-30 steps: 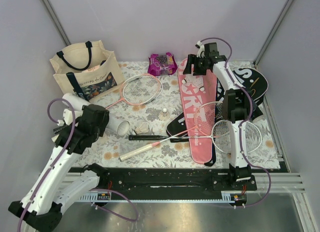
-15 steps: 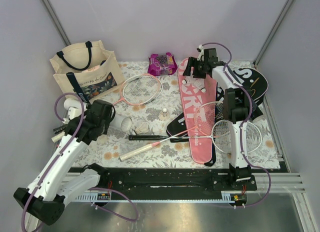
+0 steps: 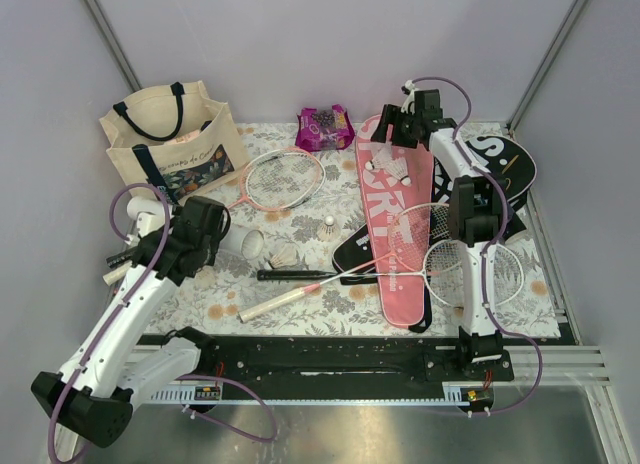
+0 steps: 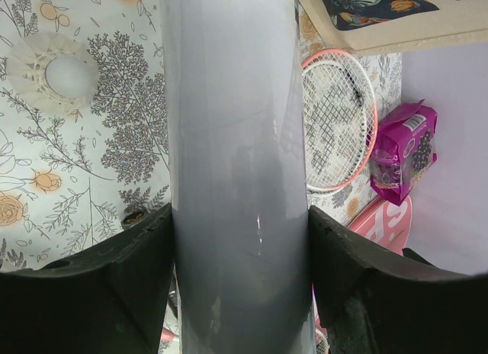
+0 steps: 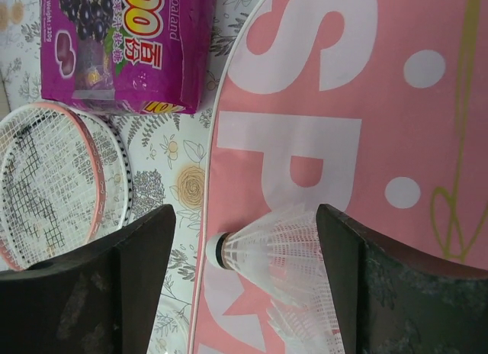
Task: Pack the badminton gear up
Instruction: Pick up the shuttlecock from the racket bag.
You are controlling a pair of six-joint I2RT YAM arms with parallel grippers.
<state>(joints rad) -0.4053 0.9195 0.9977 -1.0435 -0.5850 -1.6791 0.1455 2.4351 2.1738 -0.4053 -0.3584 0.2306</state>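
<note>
Arm poses, left first. The left arm rises from its base at the near left corner and leans up and inward, wrist bent over the left part of the flowered surface (image 3: 320,199). The left gripper (image 4: 238,232) is clamped on the white tube (image 3: 243,243), both fingers (image 4: 130,278) pressed against its sides in the wrist view. The tube's round end points toward the middle of the surface, and the rest runs back under the wrist.

One shuttlecock (image 4: 53,68) lies on the surface just beside the tube, its cork facing the wrist camera. The cream tote (image 3: 170,144) stands at the far left corner. A pink-rimmed racket (image 3: 285,179) lies between the tote and the pink cover (image 3: 395,234).

The right arm is stretched almost straight toward the far edge, its wrist over the top end of the pink cover. The right gripper (image 5: 244,224) is spread wide and holds nothing. A feather shuttlecock (image 5: 271,251) lies on the cover between the fingers, cork toward the cover's left edge. Whether its skirt touches the right finger cannot be told.

The purple snack packet (image 5: 126,45) lies near the cover's top, on the surface. The black cover (image 3: 512,164) lies to the right of the pink one, partly under the arm. Two white rackets (image 3: 440,249) lie across the pink cover's lower half. A black racket handle lies near the front, with another shuttlecock (image 3: 330,227) beyond it.
</note>
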